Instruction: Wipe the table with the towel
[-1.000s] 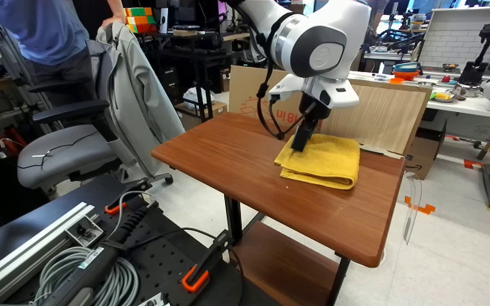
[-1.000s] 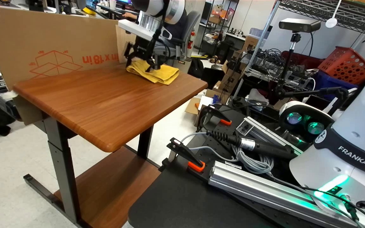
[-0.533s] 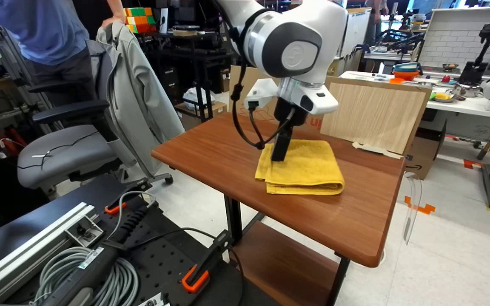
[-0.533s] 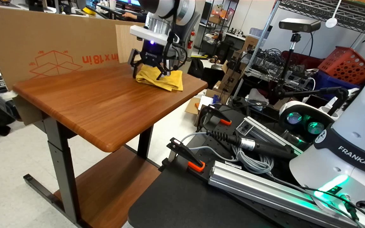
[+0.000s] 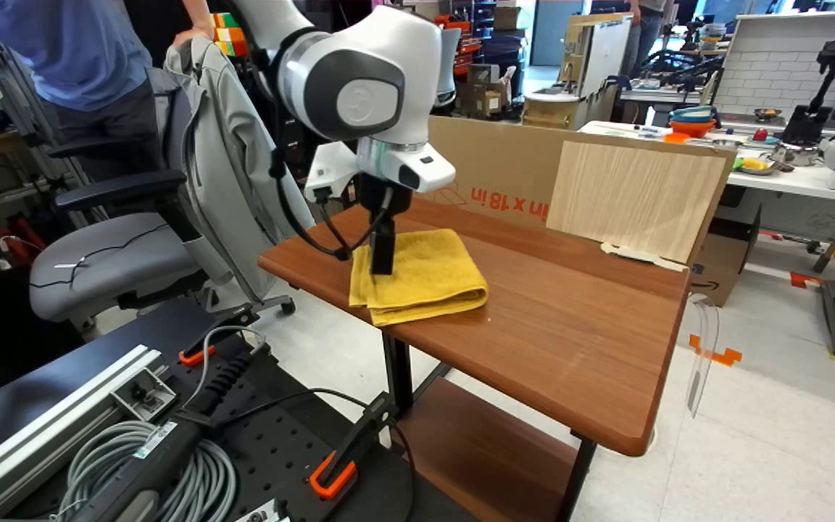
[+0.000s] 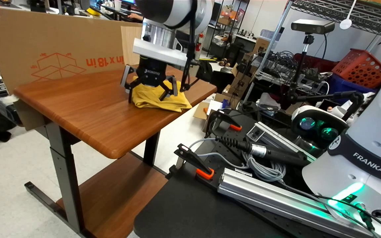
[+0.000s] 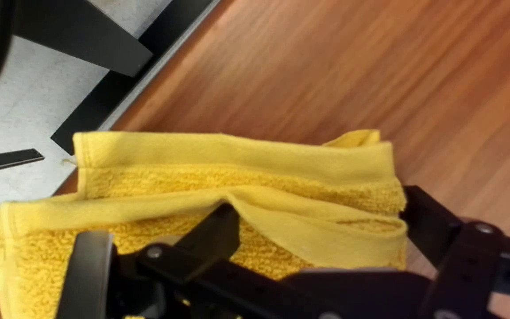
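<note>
In an exterior view, my gripper [image 6: 146, 98] points down at the folded yellow terry towel [image 6: 152, 102], its fingers [image 6: 130, 95] spread apart: one bears on the cloth, the other stands at its edge. Cloth lies between them, but I see no firm pinch. The towel rests on the reddish-brown wooden table [image 6: 88, 102], one corner reaching its edge.

In an exterior view, the towel lies toward the table end nearest the grey office chair [image 5: 135, 261], well apart from the pale plywood board [image 5: 635, 196]. I expect it to be light, limp and soft, nothing I could break, with enough nap to drag over the smooth wood rather than skate. Pressing through the thick folded middle should carry the layers together; shoving a loose edge would only crumple it.

In the wrist view, one fingertip [image 7: 222, 226] digs in and pushes the hem up into a small peak. That lifted hem is where I would pinch for a surer hold. Two corners jut past the table edge above the pale floor [image 7: 42, 110], so I would steer inward. The towel is bright yellow, with looped pile, flat woven hems and stitched sides; the layers are stacked unevenly, and a fold gapes beside my finger at the cloth's end.
</note>
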`<state>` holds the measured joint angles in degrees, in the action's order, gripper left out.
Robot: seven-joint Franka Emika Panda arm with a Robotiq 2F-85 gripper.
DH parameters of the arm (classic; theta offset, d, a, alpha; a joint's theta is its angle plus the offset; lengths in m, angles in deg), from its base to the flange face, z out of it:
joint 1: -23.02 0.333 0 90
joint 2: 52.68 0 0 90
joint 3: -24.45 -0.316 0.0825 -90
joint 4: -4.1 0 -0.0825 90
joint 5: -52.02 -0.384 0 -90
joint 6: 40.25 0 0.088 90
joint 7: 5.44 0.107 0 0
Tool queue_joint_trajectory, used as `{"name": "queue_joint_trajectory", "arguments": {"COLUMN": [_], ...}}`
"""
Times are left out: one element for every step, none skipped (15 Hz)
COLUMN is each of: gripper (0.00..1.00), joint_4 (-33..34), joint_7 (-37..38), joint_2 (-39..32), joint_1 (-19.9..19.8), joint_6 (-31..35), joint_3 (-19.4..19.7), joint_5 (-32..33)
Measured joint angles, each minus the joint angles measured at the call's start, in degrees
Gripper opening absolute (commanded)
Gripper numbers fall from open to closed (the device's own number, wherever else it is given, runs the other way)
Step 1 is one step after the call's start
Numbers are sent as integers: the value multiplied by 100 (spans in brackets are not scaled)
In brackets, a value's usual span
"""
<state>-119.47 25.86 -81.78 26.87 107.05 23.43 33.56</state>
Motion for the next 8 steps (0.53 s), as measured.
{"name": "queue_joint_trajectory", "arguments": {"gripper": [100, 100, 100, 100, 100, 100, 100, 100], "joint_4": [-172, -282, -337, -360, -361, -357, -344, -320], "joint_7": [-1, -1, -5, -23, -25, -19, -10, -4], "joint_2": [90, 156, 190, 205, 205, 204, 197, 179], "joint_1": [102, 166, 183, 180, 179, 179, 176, 155], "joint_6": [100, 130, 131, 131, 129, 129, 128, 122], "joint_3": [-55, -82, -93, -88, -81, -67, -42, -18], "joint_5": [-1, -2, -2, -2, -2, -2, -8, -14]}}
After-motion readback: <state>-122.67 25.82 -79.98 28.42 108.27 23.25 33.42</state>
